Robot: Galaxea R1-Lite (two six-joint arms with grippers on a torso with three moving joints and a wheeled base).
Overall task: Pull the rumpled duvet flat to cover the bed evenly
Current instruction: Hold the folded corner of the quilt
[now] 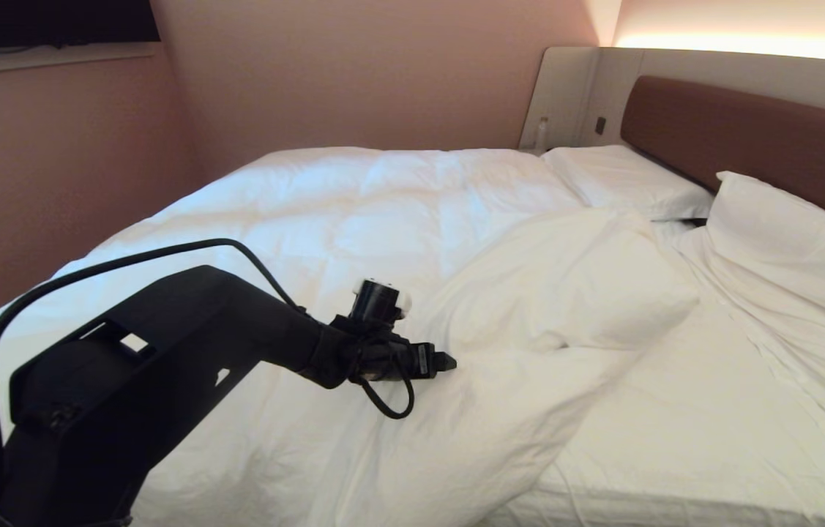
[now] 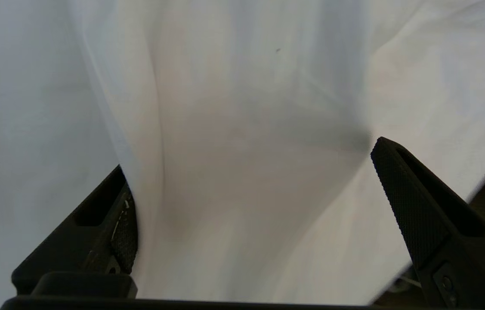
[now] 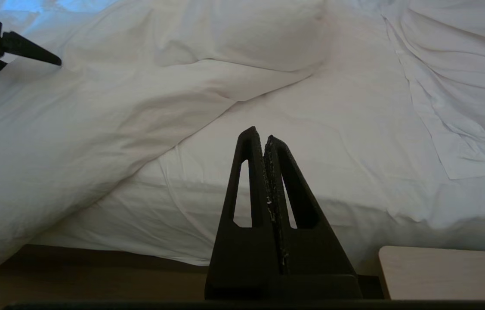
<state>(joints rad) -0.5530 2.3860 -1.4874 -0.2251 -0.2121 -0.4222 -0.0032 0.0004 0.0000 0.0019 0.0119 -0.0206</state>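
The puffy white duvet (image 1: 353, 227) covers the far and left part of the bed (image 1: 683, 432). Its near right corner is folded back in a thick bunch (image 1: 566, 285), baring the mattress sheet. My left gripper (image 1: 444, 361) reaches from the lower left to just over this fold. In the left wrist view the left gripper (image 2: 251, 157) is open, with a ridge of duvet (image 2: 242, 129) rising between its fingers (image 2: 418, 206). My right gripper (image 3: 262, 134) is shut and empty, low beside the bed's near side, and is outside the head view.
Two white pillows (image 1: 624, 179) (image 1: 785, 234) lie against the brown headboard (image 1: 749, 139). Pink walls close in the far side and the left. In the right wrist view a pale wooden surface (image 3: 444, 271) sits by the bed's side, above brown floor (image 3: 96, 275).
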